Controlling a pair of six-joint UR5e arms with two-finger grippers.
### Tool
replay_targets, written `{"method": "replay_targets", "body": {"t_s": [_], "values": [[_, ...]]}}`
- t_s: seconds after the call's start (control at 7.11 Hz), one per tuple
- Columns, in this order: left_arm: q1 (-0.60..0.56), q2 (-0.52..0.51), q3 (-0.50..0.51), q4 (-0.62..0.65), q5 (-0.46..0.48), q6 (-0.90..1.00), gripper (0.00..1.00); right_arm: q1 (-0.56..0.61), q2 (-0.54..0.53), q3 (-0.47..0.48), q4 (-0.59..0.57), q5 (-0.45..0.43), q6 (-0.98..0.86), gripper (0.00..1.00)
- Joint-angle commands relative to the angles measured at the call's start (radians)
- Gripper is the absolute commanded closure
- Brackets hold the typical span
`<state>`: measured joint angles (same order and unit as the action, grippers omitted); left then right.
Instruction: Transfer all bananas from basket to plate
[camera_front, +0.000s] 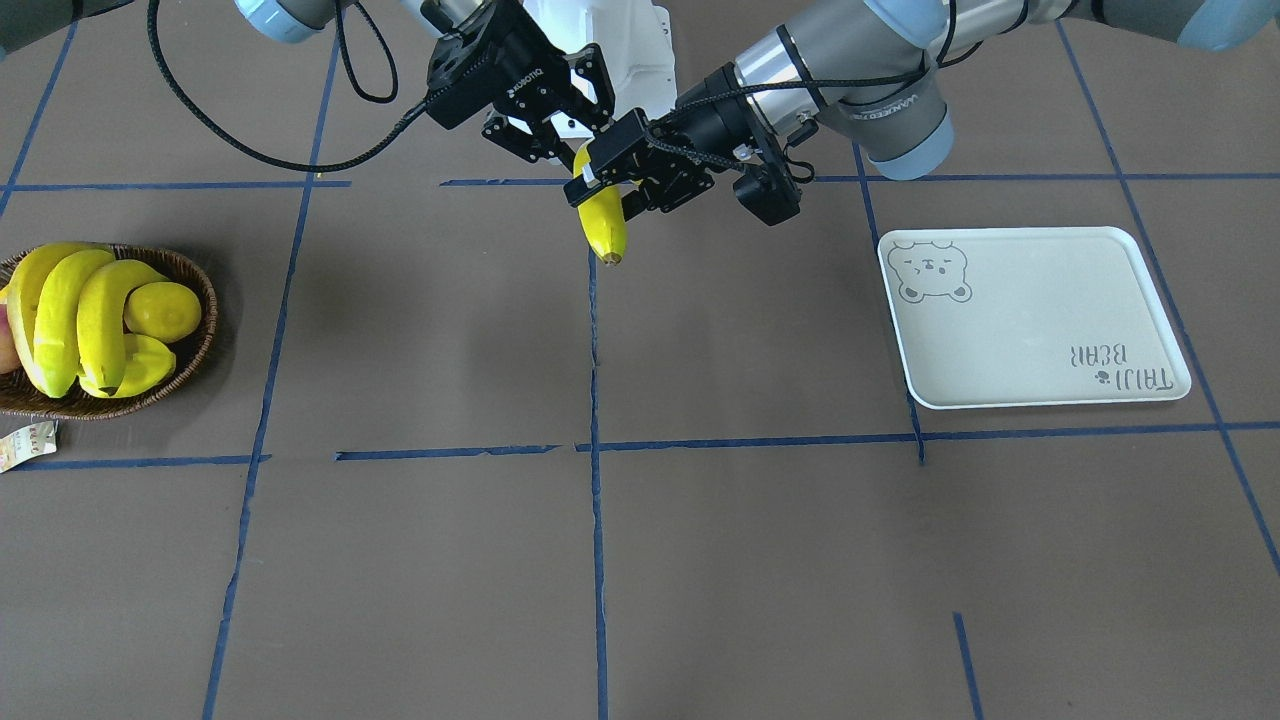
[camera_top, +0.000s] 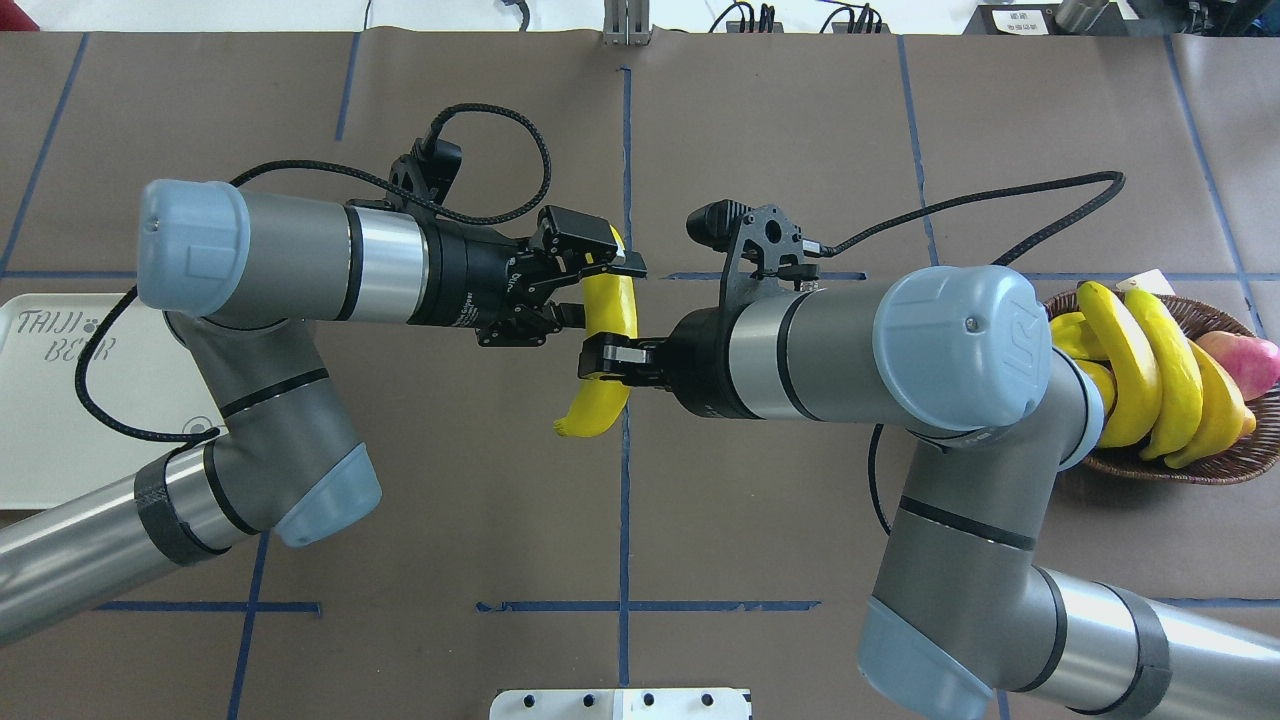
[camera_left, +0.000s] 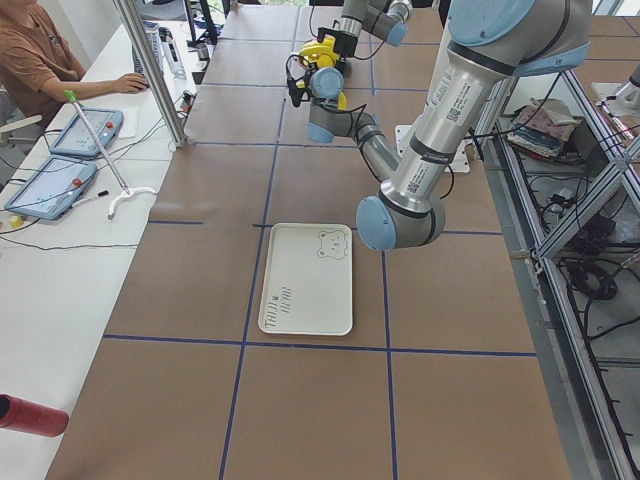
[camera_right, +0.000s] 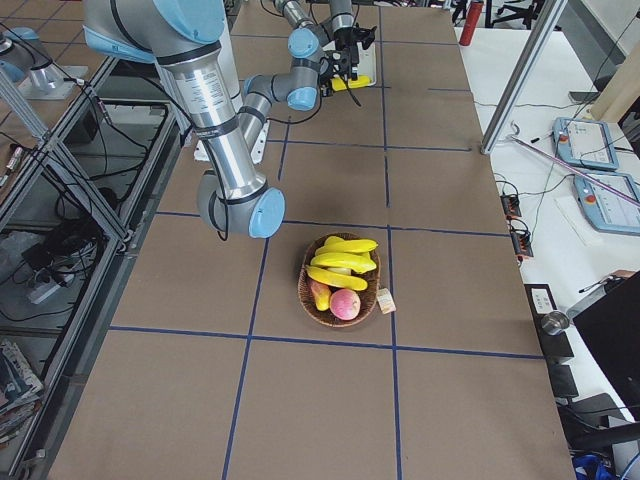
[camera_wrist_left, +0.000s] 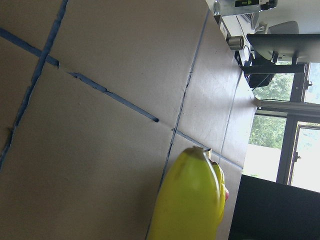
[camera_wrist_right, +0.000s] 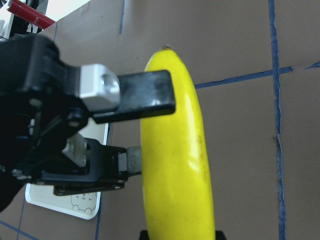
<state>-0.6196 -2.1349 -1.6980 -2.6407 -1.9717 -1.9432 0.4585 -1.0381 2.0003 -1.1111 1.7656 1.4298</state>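
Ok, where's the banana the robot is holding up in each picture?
Front-facing: the held banana top centre.
Overhead: middle.
Exterior left: far top, tiny.
Exterior right: far top, tiny.
Left wrist: bottom centre, close up.
Right wrist: middle, filling the picture.
Landmark: the plate, right of it front-facing, far left overhead, nearer the camera in exterior left.

Lemon (camera_front: 165, 310), pink apple (camera_top: 1242, 362); person (camera_left: 35, 55) nr 2 tablets (camera_left: 85, 132)

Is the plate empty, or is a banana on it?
Empty. The plate shows only its printed bear face and lettering; nothing lies on it.
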Motion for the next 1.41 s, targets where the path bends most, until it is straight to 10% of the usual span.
{"method": "replay_targets", "body": {"t_s": [0.0,0.14,0.28,0.7,1.27], "values": [[0.0,0.004,0.0,0.001,-0.001,0.004,1.0,0.0,0.001,0.002,0.002,0.0,0.0,0.95],[0.0,0.004,0.001,0.001,-0.001,0.004,1.0,0.002,0.001,0.003,0.002,0.0,-0.006,0.35],[-0.003,0.004,0.001,0.002,-0.001,0.003,1.0,0.0,0.001,0.005,0.002,0.0,0.001,0.01],[-0.023,0.007,0.005,0.066,-0.01,0.007,1.0,0.009,-0.002,0.023,-0.004,0.008,-0.002,0.01],[-0.113,0.188,-0.252,0.674,-0.009,0.362,1.0,0.08,-0.112,0.069,-0.018,0.015,-0.016,0.01]]}}
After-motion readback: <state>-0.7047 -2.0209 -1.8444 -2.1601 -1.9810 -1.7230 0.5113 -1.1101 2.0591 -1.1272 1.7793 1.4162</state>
